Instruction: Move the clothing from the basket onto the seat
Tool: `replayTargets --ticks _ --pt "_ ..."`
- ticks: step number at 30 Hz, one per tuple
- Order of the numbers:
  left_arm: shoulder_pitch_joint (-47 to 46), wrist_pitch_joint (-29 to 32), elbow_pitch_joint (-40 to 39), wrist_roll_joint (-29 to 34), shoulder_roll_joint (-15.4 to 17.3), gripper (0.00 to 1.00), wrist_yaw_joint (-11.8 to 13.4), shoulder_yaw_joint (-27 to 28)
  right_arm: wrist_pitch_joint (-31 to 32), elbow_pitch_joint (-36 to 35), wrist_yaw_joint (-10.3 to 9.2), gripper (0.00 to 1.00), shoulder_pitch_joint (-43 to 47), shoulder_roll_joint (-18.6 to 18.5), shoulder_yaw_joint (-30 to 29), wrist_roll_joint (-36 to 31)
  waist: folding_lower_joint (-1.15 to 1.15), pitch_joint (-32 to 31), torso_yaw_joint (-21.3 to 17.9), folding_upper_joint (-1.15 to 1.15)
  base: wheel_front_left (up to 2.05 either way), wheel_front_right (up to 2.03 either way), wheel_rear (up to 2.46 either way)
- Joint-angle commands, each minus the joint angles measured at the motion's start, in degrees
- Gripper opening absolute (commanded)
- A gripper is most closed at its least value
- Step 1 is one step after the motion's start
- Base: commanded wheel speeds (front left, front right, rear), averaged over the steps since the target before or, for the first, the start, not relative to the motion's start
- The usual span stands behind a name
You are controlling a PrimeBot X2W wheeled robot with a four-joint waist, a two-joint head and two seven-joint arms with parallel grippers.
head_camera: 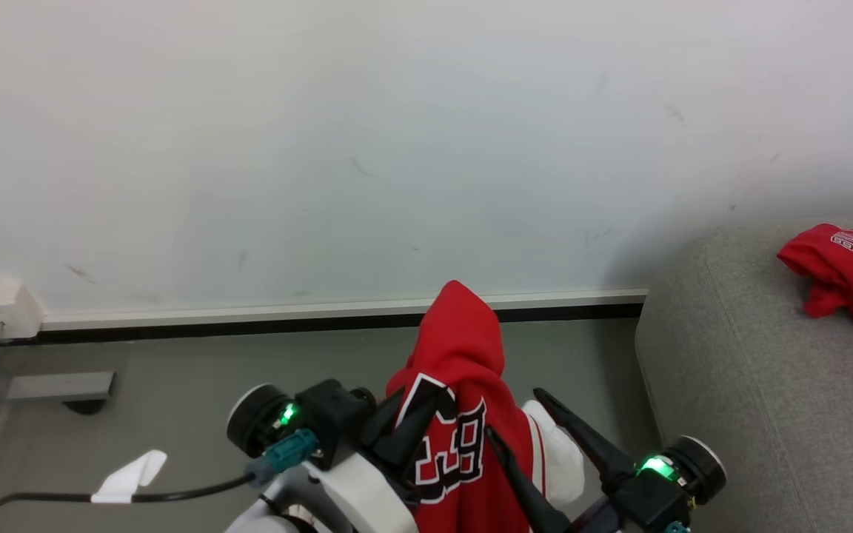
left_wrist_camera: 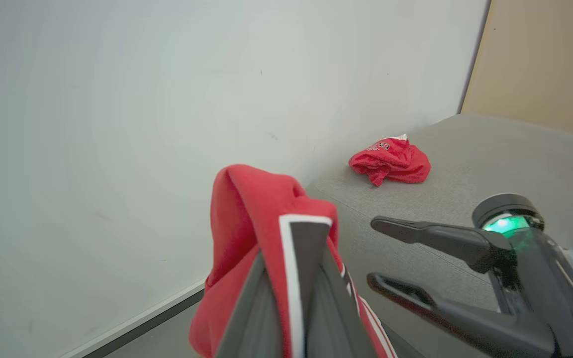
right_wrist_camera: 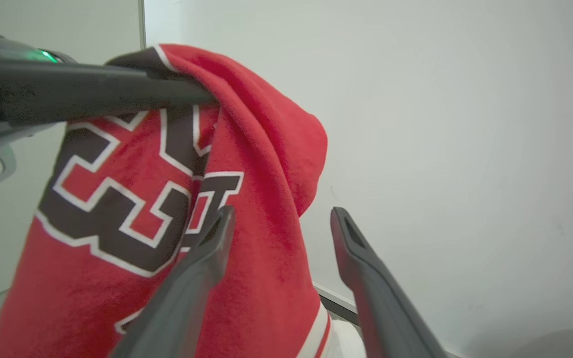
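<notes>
Red jersey [head_camera: 463, 348] pinched in clamped left gripper [head_camera: 415, 414], lower centre; right gripper [head_camera: 513, 413] spread wide, empty. Swing right, high over grey sofa [head_camera: 730, 385] edge.

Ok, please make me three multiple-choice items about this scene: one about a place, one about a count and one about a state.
1. Where does the crumpled red jersey lie?
A. On the large grey woven-fabric seat
B. On a wooden table
C. In a blue bucket

2. How many red garments are in the head view?
A. One
B. Two
C. Three

3. In what state is the left tool?
A. Open and empty
B. Shut on the hanging red jersey with black-and-white numbers
C. Shut on a white towel

Answers:
1 A: it rests on the seat's top, at the right of the head view.
2 B: one hangs from the left tool and one lies on the seat.
3 B: its dark fingers pinch the cloth, which drapes down from them.
</notes>
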Motion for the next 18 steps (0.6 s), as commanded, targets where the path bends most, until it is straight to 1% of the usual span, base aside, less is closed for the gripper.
replayTargets --ticks 1,7,13,18 --pt "1.12 1.00 -2.10 -0.64 0.42 0.00 0.24 -0.56 0.04 0.49 -0.15 1.00 -1.76 -1.07 2.52 0.76 0.01 -0.10 -0.23 0.00 0.00 0.00 0.00" --pt "1.99 3.23 -5.15 -0.72 0.39 0.00 -0.51 -2.88 0.04 3.39 -0.15 1.00 -6.86 -3.68 9.81 2.59 0.01 -0.50 -0.82 0.00 0.00 0.00 0.00" --pt "2.13 4.58 -6.39 -1.59 0.12 0.00 -2.17 -5.13 0.64 6.31 -0.15 1.00 -12.18 -6.96 16.77 5.13 0.01 -0.91 -1.19 0.00 0.00 0.00 0.00" --pt "2.35 4.97 -6.80 -2.37 0.02 0.00 -3.04 -6.15 1.21 6.67 -0.15 1.00 -14.51 -8.61 18.87 7.62 0.01 -1.19 -1.24 0.00 0.00 0.00 0.00"
